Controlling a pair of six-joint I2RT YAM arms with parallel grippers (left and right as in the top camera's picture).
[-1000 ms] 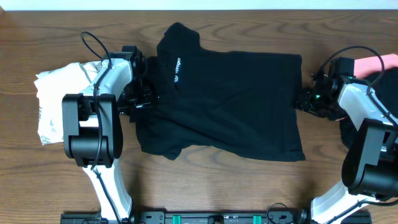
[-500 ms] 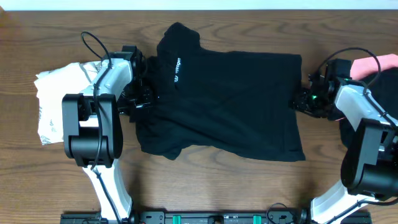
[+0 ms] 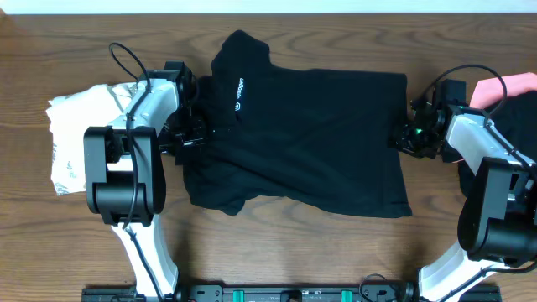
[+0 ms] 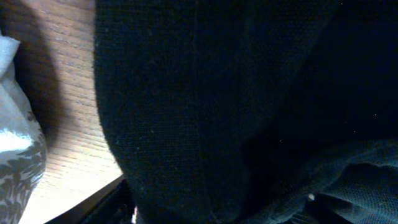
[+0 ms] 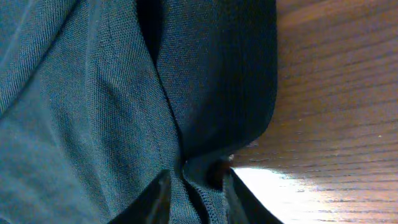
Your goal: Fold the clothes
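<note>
Right jaws: narrow, still closing on a fold of the black shirt's (image 3: pixel 310 143) hem, seen close in the right wrist view.
Left jaws: part open; the left wrist view is mostly filled with black fabric.
Left jaws, place: at the shirt's left edge, beside the sleeve, low against the cloth.
Right jaws, place: at the shirt's right edge, about midway along it.
Black shirt: spread mostly flat across the middle of the worktop (image 3: pixel 67 50), lying between the two arms, with the collar end towards the left.
White logo (image 3: pixel 237 94): small, on the shirt's upper left part, facing up.
Shirt's right edge: slightly gathered at the right jaws, otherwise flat on the wood.
White, grey-printed garment (image 3: pixel 80 138): crumpled at the far left of the worktop, partly behind the left arm (image 3: pixel 126 168).
Pink piece (image 3: pixel 503 86): at the far right edge, behind the right arm (image 3: pixel 495 184), only partly in view.
</note>
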